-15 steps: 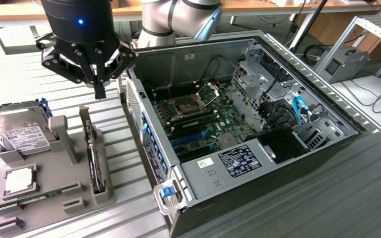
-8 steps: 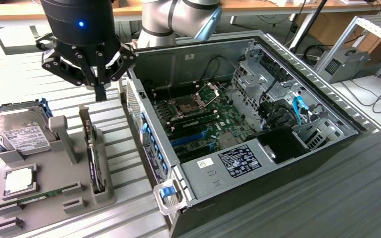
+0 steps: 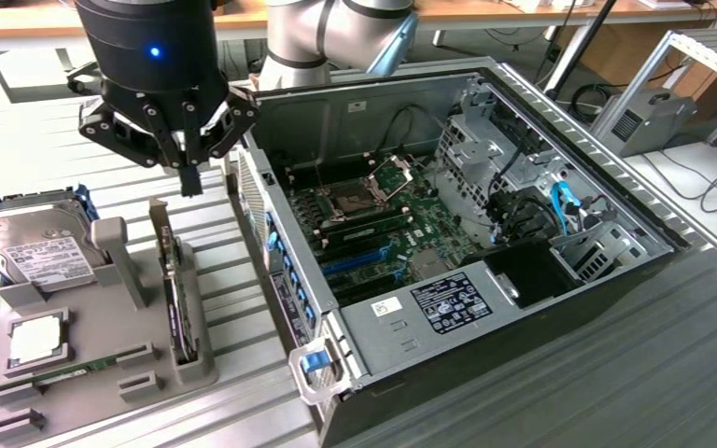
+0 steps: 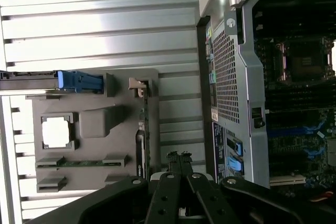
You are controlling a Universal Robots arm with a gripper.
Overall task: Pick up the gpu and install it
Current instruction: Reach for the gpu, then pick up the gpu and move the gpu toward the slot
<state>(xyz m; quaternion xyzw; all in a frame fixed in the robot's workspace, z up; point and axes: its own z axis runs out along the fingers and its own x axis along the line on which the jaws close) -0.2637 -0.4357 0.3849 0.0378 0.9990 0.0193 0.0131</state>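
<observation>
Your gripper (image 3: 190,187) hangs over the slatted metal table (image 3: 72,140) at about ten o'clock in the exterior view, between the grey fixture tray (image 3: 109,322) and the open computer case (image 3: 458,252). The two fingers are pressed together into one dark point, and you have nothing pinched between them.

The gpu (image 3: 180,303) is in the tray, not in the case. It stands on its edge in a long slot along the tray's side nearest the case. You see it as a thin dark strip, with its silver bracket at the end closest to your fingers. From your fingertips the card runs toward six o'clock in the exterior view; its bracket end sits just below the tips and slightly toward seven o'clock. The tips look clear of the card, with no contact.

In the wrist view your closed gripper (image 4: 179,157) points down beside the gpu (image 4: 142,148), offset from the card's edge toward the computer case (image 4: 241,77) rather than centred over it.

Other parts share the tray. The hard drive (image 3: 37,254), with its white label, lies at nine o'clock in the exterior view. The square processor (image 3: 37,341) is at about eight o'clock, with the narrow RAM stick (image 3: 72,373) just below it. Inside the case, the motherboard (image 3: 372,224) lies exposed.
</observation>
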